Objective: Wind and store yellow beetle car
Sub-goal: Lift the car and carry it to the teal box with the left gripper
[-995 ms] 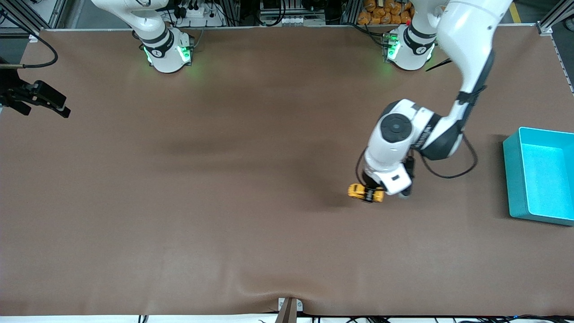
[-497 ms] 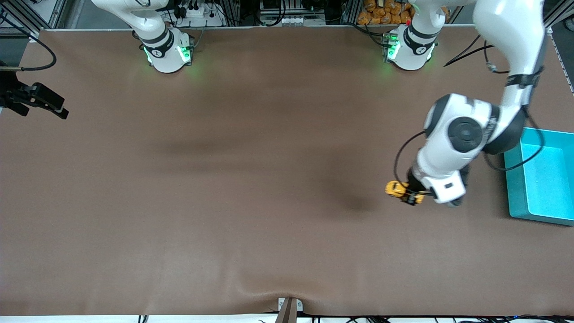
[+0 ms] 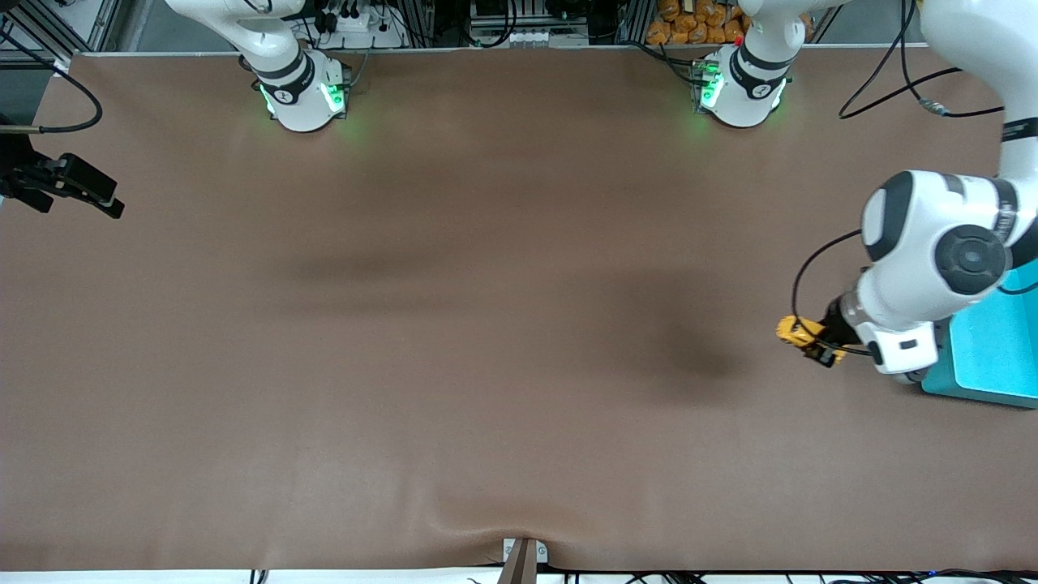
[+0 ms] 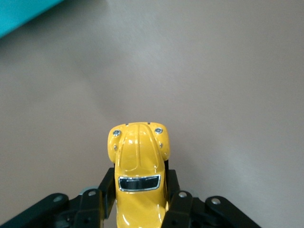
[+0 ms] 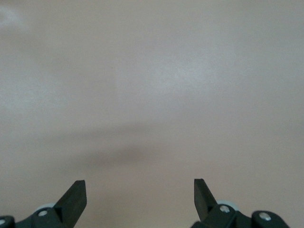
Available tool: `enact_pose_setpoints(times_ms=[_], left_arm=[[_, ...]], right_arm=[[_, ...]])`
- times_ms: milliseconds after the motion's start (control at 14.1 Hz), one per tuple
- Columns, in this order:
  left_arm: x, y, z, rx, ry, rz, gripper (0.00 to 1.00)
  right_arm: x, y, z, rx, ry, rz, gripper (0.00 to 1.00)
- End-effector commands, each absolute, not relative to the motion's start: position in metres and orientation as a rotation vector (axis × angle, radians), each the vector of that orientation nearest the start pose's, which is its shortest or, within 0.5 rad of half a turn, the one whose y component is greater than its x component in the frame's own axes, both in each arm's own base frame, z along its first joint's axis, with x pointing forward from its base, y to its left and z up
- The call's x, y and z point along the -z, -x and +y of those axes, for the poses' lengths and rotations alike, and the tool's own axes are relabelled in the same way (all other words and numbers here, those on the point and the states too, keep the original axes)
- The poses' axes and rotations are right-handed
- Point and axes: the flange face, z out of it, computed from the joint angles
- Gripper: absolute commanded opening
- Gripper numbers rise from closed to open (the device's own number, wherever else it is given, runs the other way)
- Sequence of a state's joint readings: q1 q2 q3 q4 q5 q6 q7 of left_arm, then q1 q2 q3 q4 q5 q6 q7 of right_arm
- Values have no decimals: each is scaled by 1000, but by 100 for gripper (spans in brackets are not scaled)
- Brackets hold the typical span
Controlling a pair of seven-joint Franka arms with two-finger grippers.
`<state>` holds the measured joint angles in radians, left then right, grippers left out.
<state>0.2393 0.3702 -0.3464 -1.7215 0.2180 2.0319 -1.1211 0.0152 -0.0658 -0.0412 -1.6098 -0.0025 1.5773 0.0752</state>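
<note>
The yellow beetle car (image 3: 799, 331) is held in the air by my left gripper (image 3: 823, 345), which is shut on its sides over the brown table, beside the teal bin (image 3: 985, 357). In the left wrist view the car (image 4: 137, 164) points away from the camera with its rounded nose forward, clamped between the black fingers (image 4: 107, 183); my left gripper (image 4: 138, 190) grips its rear half. A corner of the teal bin (image 4: 19, 12) shows there. My right gripper (image 5: 139, 190) is open and empty over bare table; in the front view it (image 3: 109, 207) waits at the right arm's end of the table.
The brown table mat (image 3: 454, 324) spreads wide with nothing else on it. The arm bases (image 3: 304, 89) stand along the top edge. The left arm's wrist (image 3: 932, 251) overlaps the bin's edge. A bracket (image 3: 523, 560) sits at the near table edge.
My left arm has carried the car sideways toward the teal bin at the left arm's end of the table. The right gripper has barely moved.
</note>
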Motion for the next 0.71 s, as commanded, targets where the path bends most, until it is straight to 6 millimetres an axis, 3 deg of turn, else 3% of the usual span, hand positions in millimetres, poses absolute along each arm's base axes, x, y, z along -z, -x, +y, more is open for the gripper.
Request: enact_pose_setpoints(times_ms=[0, 639], left_arm=[[-393, -635, 8, -25, 2790, -1247, 0], [-387, -614, 156, -106, 2985, -701, 0]], right_arm=[[-648, -537, -18, 63, 3147, 153, 100], [-648, -537, -25, 68, 3140, 176, 100]])
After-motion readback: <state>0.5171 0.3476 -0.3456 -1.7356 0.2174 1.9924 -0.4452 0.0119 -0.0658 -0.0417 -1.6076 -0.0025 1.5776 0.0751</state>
